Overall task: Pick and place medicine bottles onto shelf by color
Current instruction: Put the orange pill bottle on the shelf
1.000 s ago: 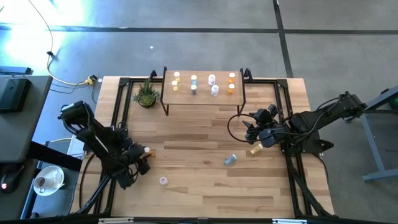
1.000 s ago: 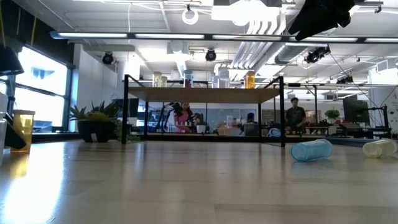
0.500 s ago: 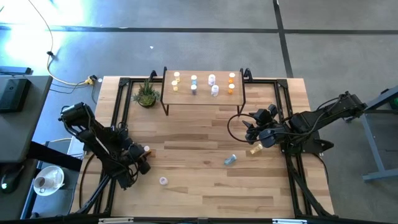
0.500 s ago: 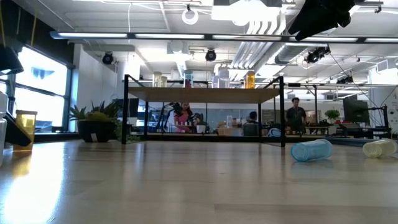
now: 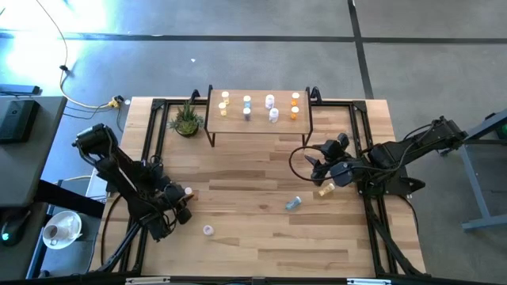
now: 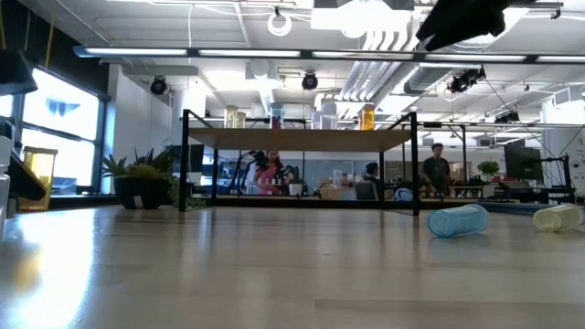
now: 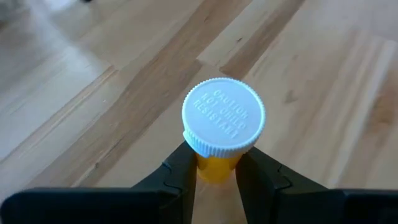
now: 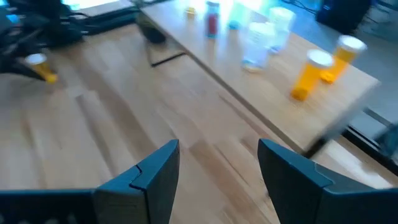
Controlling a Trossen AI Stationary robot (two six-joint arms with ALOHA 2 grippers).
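My left gripper (image 5: 182, 197) is shut on a yellow bottle with a white cap (image 7: 223, 118) over the table's left part; the bottle also shows at the left edge of the low view (image 6: 38, 167). My right gripper (image 5: 320, 166) is open and empty above the table's right part, its fingers apart in the right wrist view (image 8: 217, 171). The shelf (image 5: 257, 120) stands at the far middle and carries several upright bottles. A blue bottle (image 5: 293, 203) and a pale bottle (image 5: 323, 190) lie on their sides on the table. A pale pink bottle (image 5: 208, 230) stands near the front left. My left gripper pinches the bottle's yellow body (image 7: 217, 169) just under the white cap between its two fingers (image 7: 180, 174). The fingers come from above, slanting down. The bottle stands cap up in the hold and shows clear of the table in the low view.
A small green potted plant (image 5: 187, 120) stands left of the shelf. Black rails (image 5: 360, 134) run along the table's left and right sides. Bare planks (image 5: 245, 170) lie between the shelf and the loose bottles. People show in the room beyond the table (image 6: 434, 164).
My left gripper has risen a little with the yellow bottle, which now sits higher in the low view. My right gripper has shifted slightly toward the shelf, still open.
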